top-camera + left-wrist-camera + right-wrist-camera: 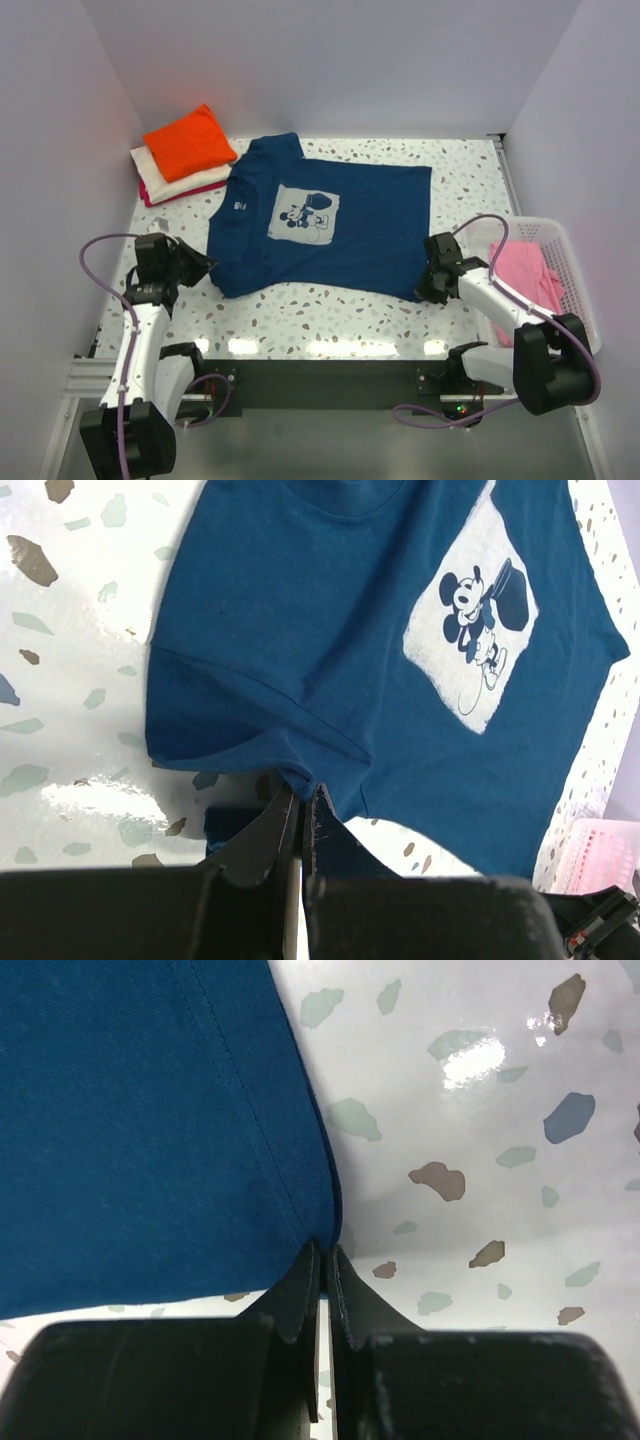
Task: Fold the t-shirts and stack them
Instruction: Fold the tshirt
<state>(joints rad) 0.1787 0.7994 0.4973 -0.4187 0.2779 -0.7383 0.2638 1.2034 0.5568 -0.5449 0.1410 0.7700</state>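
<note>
While the navy tee (330,235) is lying flat mid-frame, long axis running left to right, left gripper (205,268) is pinching its lower-left sleeve edge and right gripper (428,287) is pinching the lower-right hem corner; cloth is lying up-frame from both, each arm nearest its own end.

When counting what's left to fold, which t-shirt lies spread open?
The navy blue t-shirt; orange, cream and magenta are folded, pink bunched in the basket.

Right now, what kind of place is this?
Probably a robot lab booth, not a house: plain white walls box in a speckled table, and the left gripper and right gripper pinch a navy t-shirt.
</note>
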